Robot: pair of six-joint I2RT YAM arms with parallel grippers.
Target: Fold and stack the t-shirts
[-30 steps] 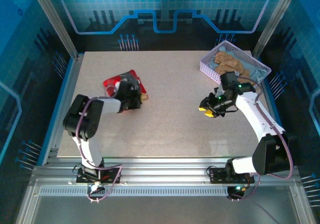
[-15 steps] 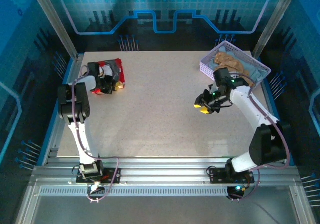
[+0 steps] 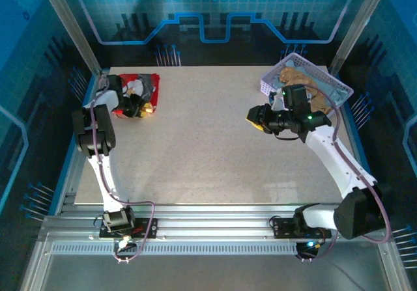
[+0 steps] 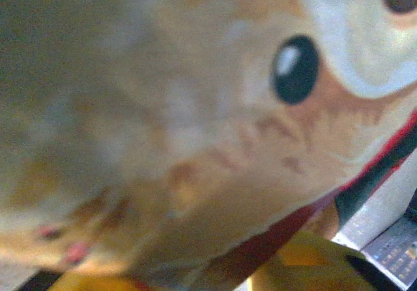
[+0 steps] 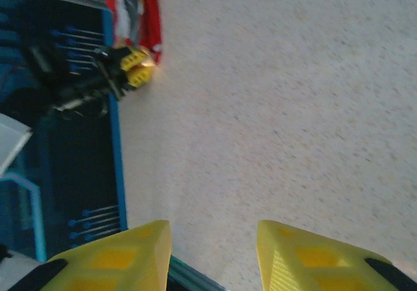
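Red t-shirt (image 3: 144, 83) now at far-left corner, right gripper (image 3: 255, 116) shifted left

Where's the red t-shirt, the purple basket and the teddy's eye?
red t-shirt (image 5: 148, 14): right wrist view, on its red edge.
purple basket (image 3: 269, 88): top external view, on its near lattice wall.
teddy's eye (image 4: 295, 69): left wrist view, on the dark pupil.
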